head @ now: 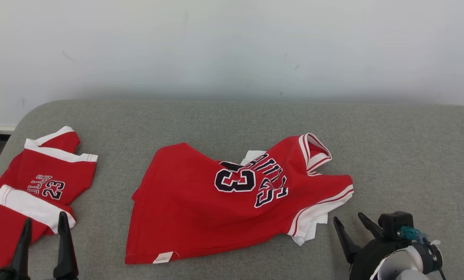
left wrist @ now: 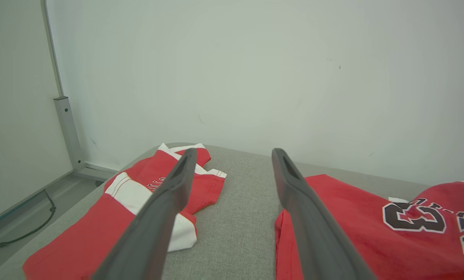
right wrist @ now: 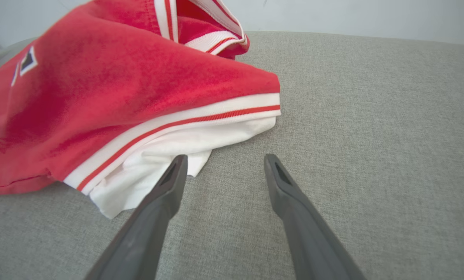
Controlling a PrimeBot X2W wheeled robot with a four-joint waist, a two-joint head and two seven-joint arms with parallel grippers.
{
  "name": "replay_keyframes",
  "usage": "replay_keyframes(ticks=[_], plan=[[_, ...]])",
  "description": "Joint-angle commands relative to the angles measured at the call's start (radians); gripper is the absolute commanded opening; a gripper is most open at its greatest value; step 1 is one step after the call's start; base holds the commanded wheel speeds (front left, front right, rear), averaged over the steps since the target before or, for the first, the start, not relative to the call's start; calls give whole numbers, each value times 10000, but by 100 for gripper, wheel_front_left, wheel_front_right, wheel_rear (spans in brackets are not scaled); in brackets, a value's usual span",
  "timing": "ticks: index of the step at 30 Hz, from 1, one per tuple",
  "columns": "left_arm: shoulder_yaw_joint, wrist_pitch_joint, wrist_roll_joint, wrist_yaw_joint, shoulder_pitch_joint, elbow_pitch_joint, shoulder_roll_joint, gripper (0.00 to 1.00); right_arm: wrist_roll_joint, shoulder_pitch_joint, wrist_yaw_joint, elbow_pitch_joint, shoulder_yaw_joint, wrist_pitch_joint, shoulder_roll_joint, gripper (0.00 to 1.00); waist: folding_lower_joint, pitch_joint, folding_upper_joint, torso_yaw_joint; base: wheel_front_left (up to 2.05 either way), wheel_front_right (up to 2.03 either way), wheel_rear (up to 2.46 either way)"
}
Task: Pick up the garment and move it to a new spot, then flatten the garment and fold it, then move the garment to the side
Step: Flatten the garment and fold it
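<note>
Grey cloth covers the bench [head: 403,147], with a white wall [head: 232,46] behind it; the left gripper [head: 45,217] sits at seven o'clock in the head view, its two dark fingers spread apart and holding nothing, the tips showing against a pair of red shorts [head: 41,175] with white bands that lies at nine o'clock; the right gripper [head: 348,216] sits at five o'clock, likewise spread wide and empty, its tips just beside the white-trimmed armhole of the garment [head: 201,210]; this red jersey with dark numerals lies rumpled at the bench's centre, hem toward seven o'clock, collar toward one o'clock, apart from the shorts.
</note>
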Motion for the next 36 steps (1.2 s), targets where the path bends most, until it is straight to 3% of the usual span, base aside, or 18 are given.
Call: replay_keyframes(ticks=[1, 19, 20, 22, 24, 25, 26, 28, 36], plan=[[88, -51, 97, -94, -81, 55, -34, 100, 77, -159, -3, 73, 58, 17, -15, 100, 0, 27, 0, 49, 0, 0, 0], [564, -51, 673, -857, -296, 403, -658, 100, 345, -1144, -3, 2354, 475, -287, 82, 98, 0, 255, 0, 696, 0, 0, 0], [592, -51, 699, -870, -309, 418, -683, 100, 371, -1178, -3, 2506, 511, -290, 95, 86, 0, 261, 0, 723, 0, 0, 0], [646, -51, 741, -931, -329, 432, -722, 100, 396, -1252, -3, 2742, 543, -380, 119, 75, 0, 269, 0, 763, 0, 0, 0], [699, -51, 793, -959, -343, 445, -757, 100, 400, -1353, -3, 2963, 577, -465, 132, 47, 0, 286, 0, 797, 0, 0, 0], [725, -51, 809, -1000, -346, 460, -768, 100, 423, -1404, -3, 3067, 613, -512, 139, 41, 0, 294, 0, 813, 0, 0, 0], [749, -51, 814, -1037, -361, 470, -787, 100, 440, -1443, -3, 3159, 666, -527, 157, 19, 0, 304, 0, 831, 0, 0, 0], [789, -51, 849, -1069, -372, 509, -823, 100, 476, -1528, -3, 3334, 744, -595, 181, 0, 0, 326, 0, 859, 0, 0, 0], [976, -51, 956, -1238, -219, 668, -931, 100, 877, -1814, -5, 3591, 1069, -932, 29, 0, 0, 217, 0, 681, 0, 0, 0]])
